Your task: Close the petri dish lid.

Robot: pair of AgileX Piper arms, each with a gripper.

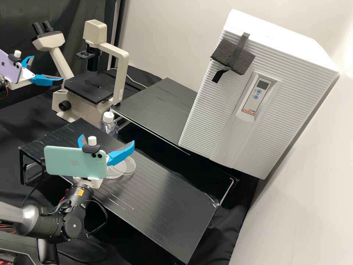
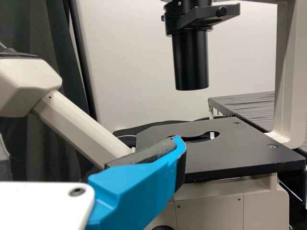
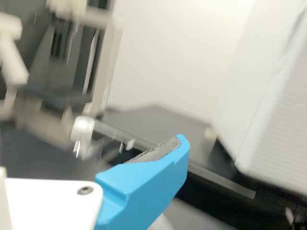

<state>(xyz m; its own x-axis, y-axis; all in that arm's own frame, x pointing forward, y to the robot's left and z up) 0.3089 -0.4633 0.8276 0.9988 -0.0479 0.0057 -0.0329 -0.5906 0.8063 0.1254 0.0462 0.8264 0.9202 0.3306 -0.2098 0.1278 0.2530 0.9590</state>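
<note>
In the high view, a black slatted counter (image 1: pixel 158 206) sits at 6 o'clock, a white ridged box (image 1: pixel 294 95) at 2, a cream microscope (image 1: pixel 119 73) at 10. Clear round petri dish pieces (image 1: pixel 129 170) lie at 8 o'clock on the counter, partly behind the white right tool (image 1: pixel 106 139), its blue fingers spread. The white left tool (image 1: pixel 47 68), at 10, also has blue fingers apart.

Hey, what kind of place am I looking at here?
Most likely a laboratory or a lab-style robot workspace: there's a microscope, clear petri dishes and a capped clear bottle around a black bench.
</note>
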